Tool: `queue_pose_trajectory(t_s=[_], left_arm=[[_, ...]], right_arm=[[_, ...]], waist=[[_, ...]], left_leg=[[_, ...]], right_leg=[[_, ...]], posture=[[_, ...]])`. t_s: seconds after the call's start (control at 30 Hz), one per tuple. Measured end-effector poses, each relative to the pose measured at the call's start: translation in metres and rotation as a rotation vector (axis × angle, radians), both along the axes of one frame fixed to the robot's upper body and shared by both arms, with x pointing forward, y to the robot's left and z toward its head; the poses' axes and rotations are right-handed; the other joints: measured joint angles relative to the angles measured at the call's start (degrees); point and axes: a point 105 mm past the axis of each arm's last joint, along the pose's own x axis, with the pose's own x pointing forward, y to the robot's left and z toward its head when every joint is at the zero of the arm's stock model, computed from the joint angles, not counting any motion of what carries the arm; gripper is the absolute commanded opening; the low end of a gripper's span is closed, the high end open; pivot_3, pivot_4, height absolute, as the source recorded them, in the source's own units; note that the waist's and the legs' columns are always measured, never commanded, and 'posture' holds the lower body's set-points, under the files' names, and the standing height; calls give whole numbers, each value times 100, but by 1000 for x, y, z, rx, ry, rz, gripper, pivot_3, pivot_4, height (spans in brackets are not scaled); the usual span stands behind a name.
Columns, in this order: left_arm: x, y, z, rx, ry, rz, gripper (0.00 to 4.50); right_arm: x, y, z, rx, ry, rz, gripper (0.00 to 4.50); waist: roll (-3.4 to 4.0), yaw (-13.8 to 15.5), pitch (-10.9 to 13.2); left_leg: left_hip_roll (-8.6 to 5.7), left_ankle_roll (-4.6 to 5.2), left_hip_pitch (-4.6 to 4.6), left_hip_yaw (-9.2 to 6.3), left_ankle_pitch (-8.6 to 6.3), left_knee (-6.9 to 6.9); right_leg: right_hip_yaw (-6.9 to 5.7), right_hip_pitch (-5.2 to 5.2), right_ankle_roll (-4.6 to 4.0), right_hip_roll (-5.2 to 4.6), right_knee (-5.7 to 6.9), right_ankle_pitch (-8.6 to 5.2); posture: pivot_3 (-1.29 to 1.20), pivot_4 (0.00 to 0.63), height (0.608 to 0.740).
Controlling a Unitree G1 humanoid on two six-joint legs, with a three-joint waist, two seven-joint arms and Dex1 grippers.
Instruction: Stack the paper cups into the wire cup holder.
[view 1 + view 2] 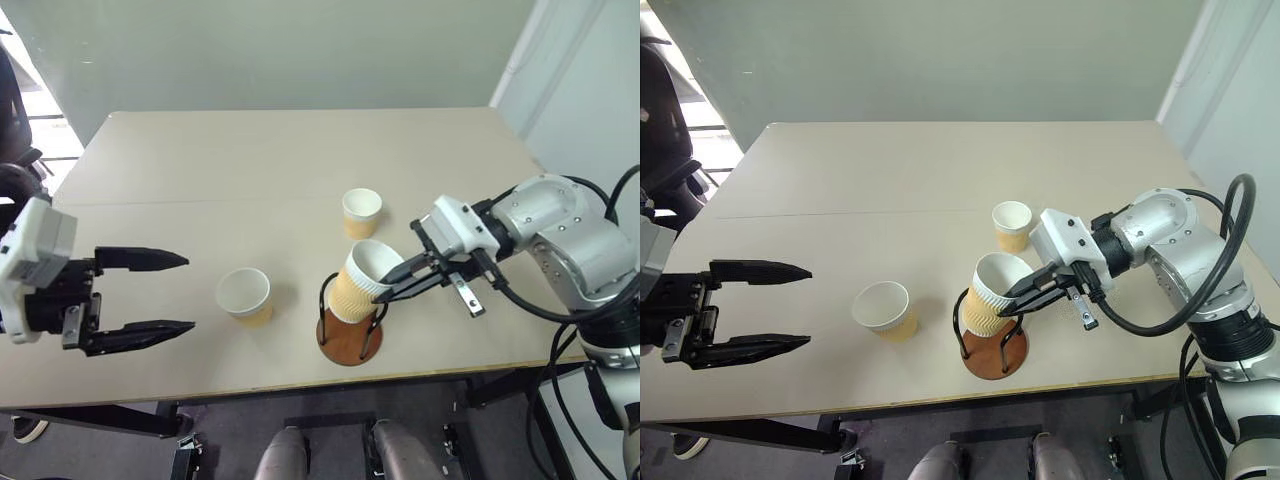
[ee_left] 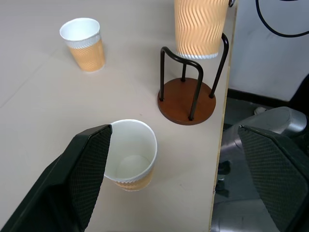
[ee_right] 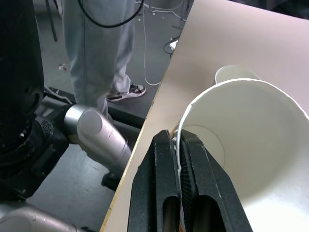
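The right gripper point(image 1: 392, 281), pinched shut on a paper cup's point(image 1: 361, 280) rim, tilts it above the wire cup holder point(image 1: 350, 335); next, righting and lowering it between the loops seems needed.

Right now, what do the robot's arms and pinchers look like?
Each arm ends in two long, pointed black fingers. The left gripper sits on a white boxy wrist block with black parts. The right gripper has a white block too, behind it a rounded silver arm with looping black cables.
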Motion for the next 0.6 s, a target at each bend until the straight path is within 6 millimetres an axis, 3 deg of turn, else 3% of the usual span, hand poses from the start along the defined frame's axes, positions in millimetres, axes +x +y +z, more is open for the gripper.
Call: queue_pose_trajectory(t_s=[0.2, 0.3, 0.6], left_arm=[[-2, 1, 1, 6, -5, 7, 4500], [-2, 0, 0, 10, -4, 8, 4500], [0, 0, 0, 13, -14, 23, 4500]], right_arm=[[2, 2, -6, -25, -16, -6, 55], [4, 2, -8, -34, -18, -11, 636], [12, 3, -11, -49, -41, -30, 3806]], waist=[[0, 0, 0], [0, 0, 0], [0, 0, 0]], left_leg=[[0, 0, 0, 0, 0, 0], [0, 0, 0, 0, 0, 0], [0, 0, 0, -1, 0, 0]], right_leg=[[0, 0, 0, 0, 0, 0], [0, 0, 0, 0, 0, 0], [0, 0, -1, 0, 0, 0]], posture=[[0, 150, 740], [0, 150, 740], [0, 150, 740]])
